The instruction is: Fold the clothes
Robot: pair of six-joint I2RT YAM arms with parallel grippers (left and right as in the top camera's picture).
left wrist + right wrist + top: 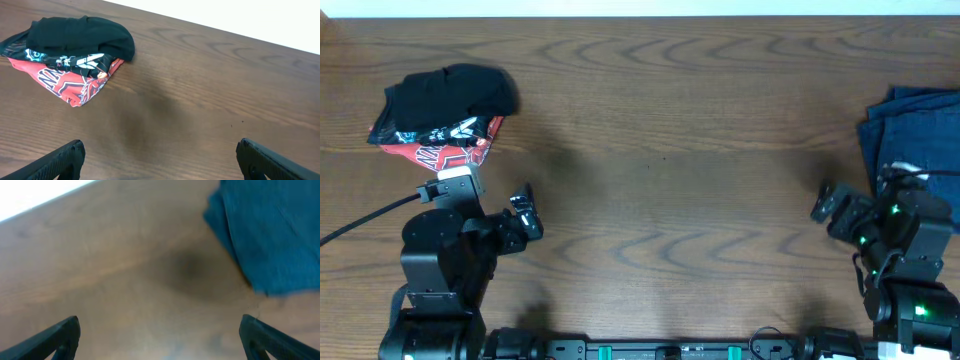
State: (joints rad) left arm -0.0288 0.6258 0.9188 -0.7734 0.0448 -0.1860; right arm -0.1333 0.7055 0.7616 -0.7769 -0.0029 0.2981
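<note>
— Writing on the clothes?
— White lettering is seen on the red-and-black bundle [445, 115], far left on the table [660, 120]; none can be read.
— Counts?
— Two piles are counted, jeans [915, 130] lying far right; the left hand [527, 212] and right hand [828, 205] are spread wide, nothing held.

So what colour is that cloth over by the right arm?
The cloth is blue, denim-like; clearest in the overhead view.

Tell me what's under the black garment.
A red printed garment sticks out from under the black garment. How far it runs beneath, and anything else there, is covered.
</note>
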